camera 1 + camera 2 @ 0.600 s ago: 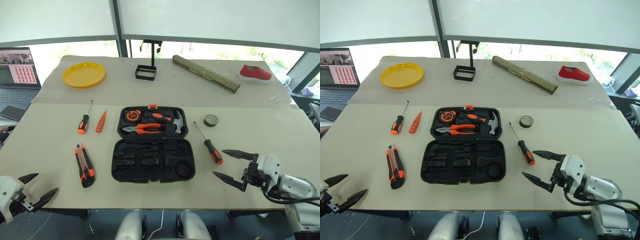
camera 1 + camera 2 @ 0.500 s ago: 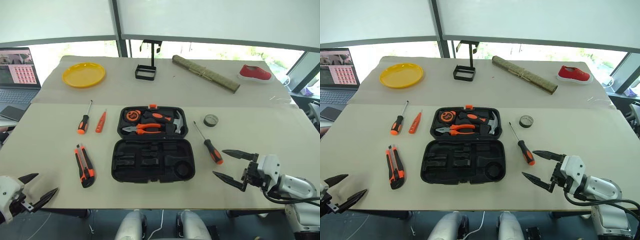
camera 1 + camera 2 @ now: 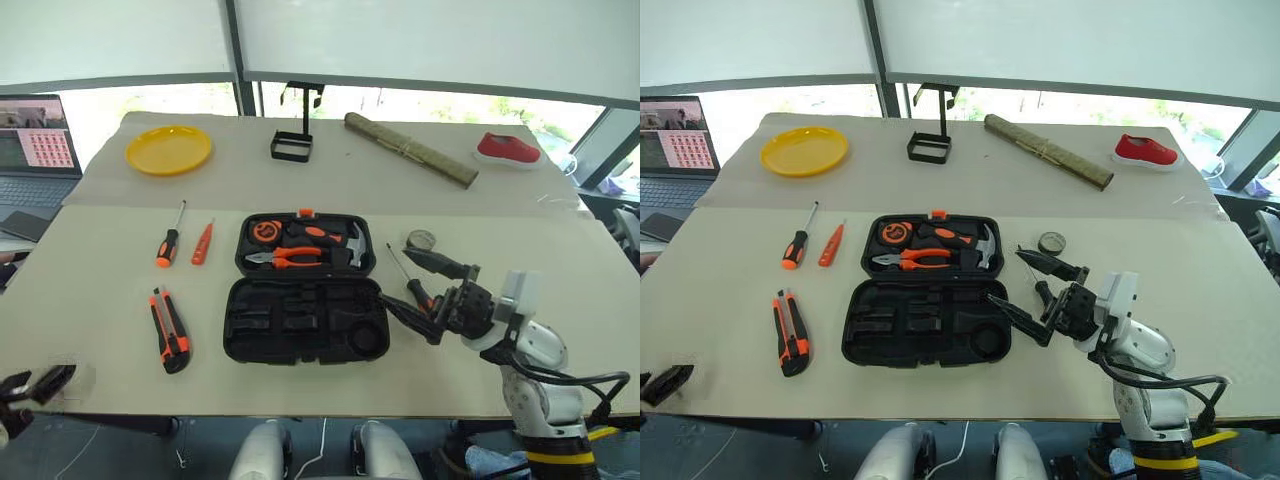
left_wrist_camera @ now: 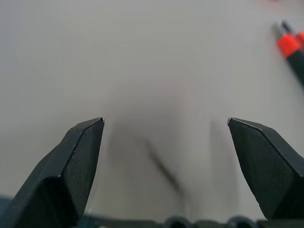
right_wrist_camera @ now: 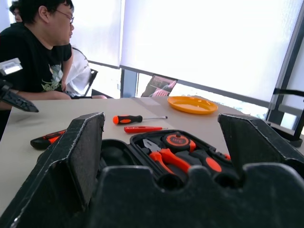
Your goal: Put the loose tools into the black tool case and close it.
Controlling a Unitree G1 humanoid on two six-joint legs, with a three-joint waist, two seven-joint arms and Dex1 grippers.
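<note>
The black tool case lies open mid-table; its far half holds pliers and a hammer. My right gripper hangs open by the case's right edge, over a screwdriver that it partly hides. The tape roll sits just beyond. Left of the case lie another screwdriver, the orange tester and the utility knife. My left gripper is open and empty, low at the table's near-left corner.
At the back stand a yellow plate, a black wire stand, a rolled mat and a red shoe. A laptop sits far left. A person sits beyond the table's left side.
My right gripper has swung left and up from the near-right table edge to the case's right side, staying open. The left gripper has sunk lower at the bottom-left corner.
</note>
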